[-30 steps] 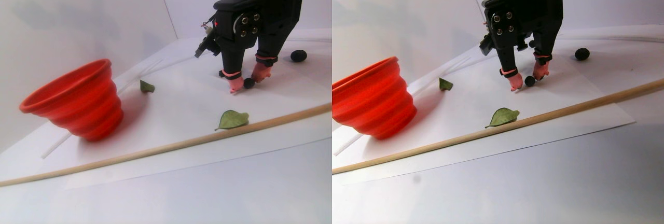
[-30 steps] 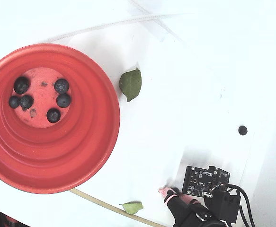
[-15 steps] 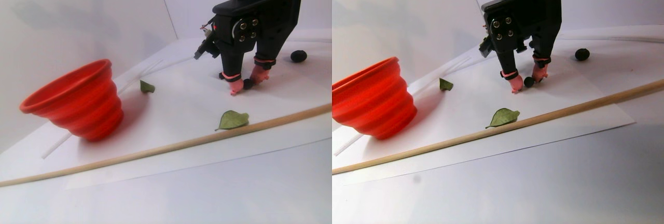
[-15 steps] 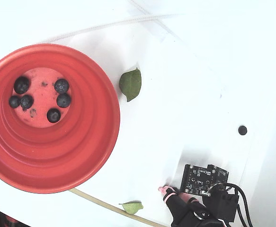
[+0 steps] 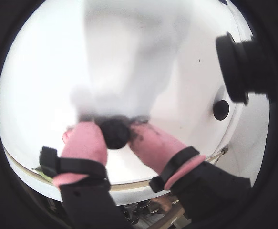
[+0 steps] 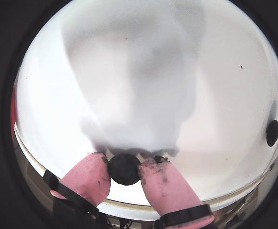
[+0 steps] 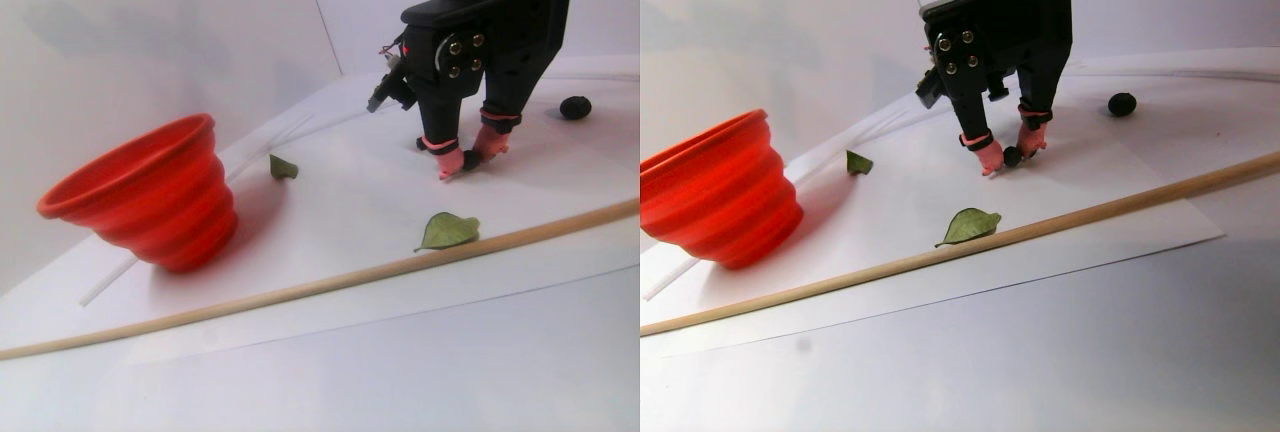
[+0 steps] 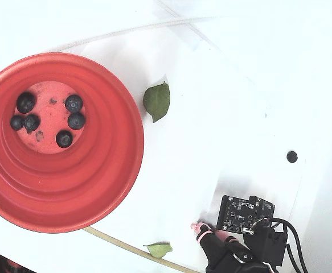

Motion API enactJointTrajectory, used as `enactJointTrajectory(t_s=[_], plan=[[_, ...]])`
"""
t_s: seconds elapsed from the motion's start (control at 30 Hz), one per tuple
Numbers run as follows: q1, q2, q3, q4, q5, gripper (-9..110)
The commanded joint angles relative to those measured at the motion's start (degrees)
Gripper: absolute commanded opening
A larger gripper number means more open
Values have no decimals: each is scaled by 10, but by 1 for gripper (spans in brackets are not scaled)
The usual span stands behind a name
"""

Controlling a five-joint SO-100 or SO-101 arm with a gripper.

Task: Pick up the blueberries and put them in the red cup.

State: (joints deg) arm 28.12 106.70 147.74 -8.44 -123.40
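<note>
We see the pincer (image 5: 116,138) grasping a berry (image 5: 114,134) just above the tabletop (image 8: 222,102); six berries (image 8: 74,120) lie in the cup (image 8: 106,187).

White tabletop (image 7: 400,372) under a white paper sheet (image 7: 330,212) — plain white walls (image 7: 150,32), soft even light

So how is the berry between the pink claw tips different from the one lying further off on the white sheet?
The small dark blueberry in the claw is pinched between the two pink-tipped fingers, while the other loose dark blueberry lies alone on the white paper sheet, touched by nothing. The pinched one sits nearer the large red-orange ribbed cup; the loose one lies further from it. Both look round, dark and similar in size.
</note>
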Motion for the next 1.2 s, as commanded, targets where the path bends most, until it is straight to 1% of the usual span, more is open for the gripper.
enactJointTrajectory(t_s=[0.0,0.57,1.17], plan=[[-18,71,6,29,6,11],[-64,192,9,146,33,11],[-150,289,-34,280,97,11]])
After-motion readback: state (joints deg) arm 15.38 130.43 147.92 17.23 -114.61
